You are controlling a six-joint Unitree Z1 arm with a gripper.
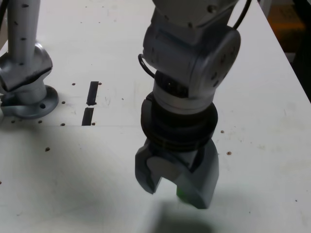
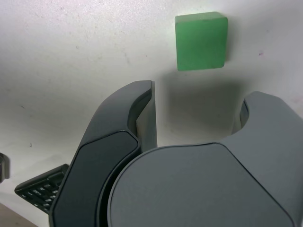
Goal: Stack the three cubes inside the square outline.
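Over the white surface, end effector pointing down, jaws parted, gripping nothing. Just ahead, apart: green cube.

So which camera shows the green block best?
The wrist view. There the green cube shows whole, lying on the white table just beyond the open pincer, untouched. In the exterior view only a green sliver peeks out below the pincer, which hides the rest.
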